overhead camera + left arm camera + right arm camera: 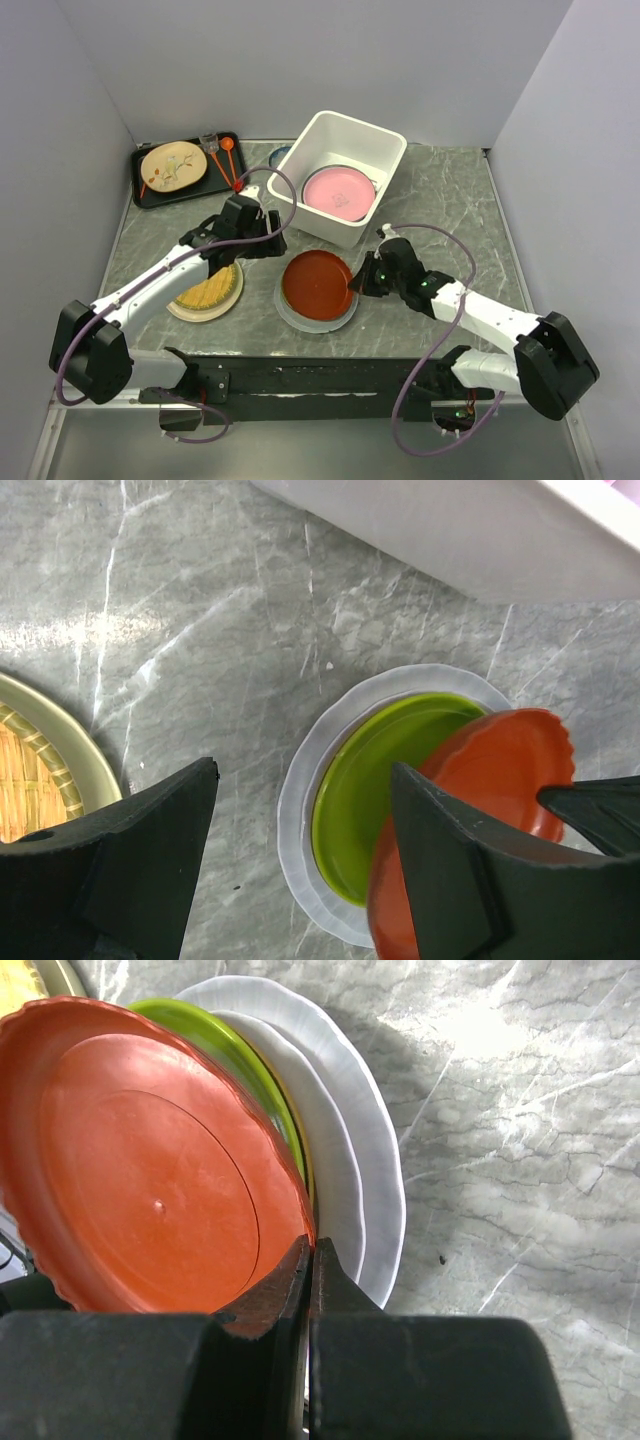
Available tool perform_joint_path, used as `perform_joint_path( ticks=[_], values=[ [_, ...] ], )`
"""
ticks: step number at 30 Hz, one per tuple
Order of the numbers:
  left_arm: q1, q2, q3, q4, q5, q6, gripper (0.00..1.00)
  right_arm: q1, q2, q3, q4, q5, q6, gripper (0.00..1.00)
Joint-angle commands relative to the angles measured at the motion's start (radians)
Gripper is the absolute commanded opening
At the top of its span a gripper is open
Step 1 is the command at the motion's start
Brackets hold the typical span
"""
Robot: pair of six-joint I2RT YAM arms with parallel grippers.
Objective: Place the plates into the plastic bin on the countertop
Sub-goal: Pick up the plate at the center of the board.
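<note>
Countertop [450, 200]: dark marble look with thin white veins, grey walls on three sides. Landmark is the bin [350, 135], white, at back centre. A pink plate [338, 192] already lies flat inside it.

Far left of bin, back corner: black tray [150, 197] holding a twig-pattern plate [172, 165]. Judged no part of the job.

Left of bin, nearer the arms: woven plate [205, 292], flat, partly under the left arm.

Just off the bin's near-left corner: left gripper [258, 228], fingers [150, 840] spread with nothing between them. Judged idle, or standing by to steady the stack.

Directly in front of bin: a stack with the white plate [295, 810] at the bottom, the green plate [360, 800] on it and the red plate [150, 1160] on top.

In front of bin, a little to its right: right gripper [307, 1260], jaws clenched on the red plate's right rim. A rim pinch is judged the only purchase on a shallow dish nested in a stack, and the side approach keeps the fingers off the plates below.

Orientation: the red plate is round, so it has no long axis. Its face points mostly up but is tipped. The left wrist view shows it slanting across the green plate, with the gripped side seemingly raised. Whether the far rim rests on the green plate cannot be told. The red plate is near the bin's front wall, not touching it.
</note>
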Motion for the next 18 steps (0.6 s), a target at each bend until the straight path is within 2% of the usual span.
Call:
perform_joint_path(
  ticks=[1,18],
  values=[
    [0.004,-0.017,-0.012,0.046,0.012,-0.015,0.75,0.006,-0.051,0.048,-0.020,0.032,-0.025,0.00],
    [0.018,-0.017,-0.027,0.050,0.003,-0.019,0.76,0.006,-0.150,0.040,-0.065,0.019,-0.025,0.00]
  ],
)
